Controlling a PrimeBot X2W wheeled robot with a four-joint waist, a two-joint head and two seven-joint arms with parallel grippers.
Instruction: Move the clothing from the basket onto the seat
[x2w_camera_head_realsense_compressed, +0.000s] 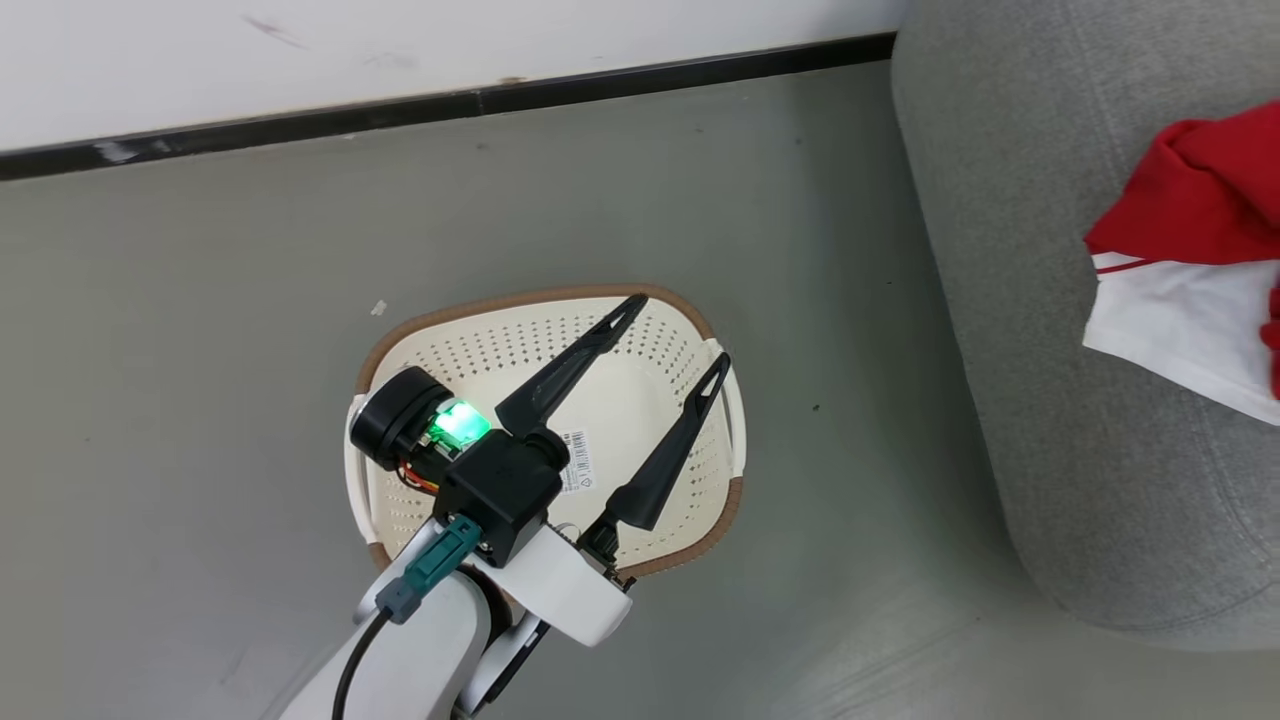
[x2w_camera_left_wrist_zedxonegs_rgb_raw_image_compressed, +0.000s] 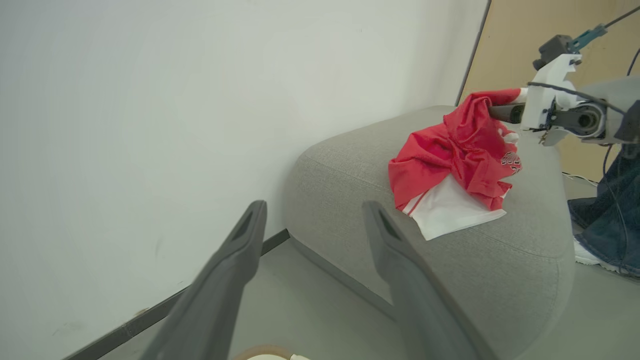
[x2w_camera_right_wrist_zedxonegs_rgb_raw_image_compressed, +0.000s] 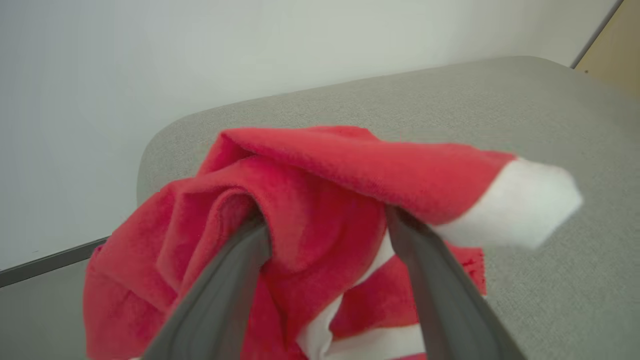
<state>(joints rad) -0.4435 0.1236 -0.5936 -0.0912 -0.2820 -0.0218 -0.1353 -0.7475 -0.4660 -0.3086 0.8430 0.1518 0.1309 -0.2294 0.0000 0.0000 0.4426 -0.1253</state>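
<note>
The left gripper (x2w_camera_head_realsense_compressed: 678, 330) hangs over the one basket (x2w_camera_head_realsense_compressed: 470, 350), its two dark fingers spread wide and nothing between them. The basket stands on the grey floor (x2w_camera_head_realsense_compressed: 200, 350). Inside it lies a single barcode label (x2w_camera_head_realsense_compressed: 577, 462) on the bare bottom, with no cloth in it. Its brown rim runs round the top, and its two white handles (x2w_camera_head_realsense_compressed: 739, 425) show, one at each side.

To the robot's right, apart from the basket, rises the one grey seat (x2w_camera_head_realsense_compressed: 1050, 300). Its rounded corner faces the basket, and a stitched seam runs along its edge.

The clothing (x2w_camera_left_wrist_zedxonegs_rgb_raw_image_compressed: 450, 155) rests on top of the seat as one crumpled red heap. One white panel with a thin red stripe is spread flat at the near side. I cannot tell how many garments make up the heap.

The right gripper (x2w_camera_right_wrist_zedxonegs_rgb_raw_image_compressed: 327, 222) is in that heap. Its two fingers stand apart, and red fabric lies bunched between them and draped over their tips, which are hidden. In the left wrist view a fold is drawn up to that gripper while the rest lies on the cushion.

Behind runs one white wall (x2w_camera_head_realsense_compressed: 400, 50) with a dark baseboard (x2w_camera_head_realsense_compressed: 450, 105). Past the far end of the seat stand a person's leg in blue denim (x2w_camera_left_wrist_zedxonegs_rgb_raw_image_compressed: 615, 210) and one white shoe (x2w_camera_left_wrist_zedxonegs_rgb_raw_image_compressed: 587, 255).
</note>
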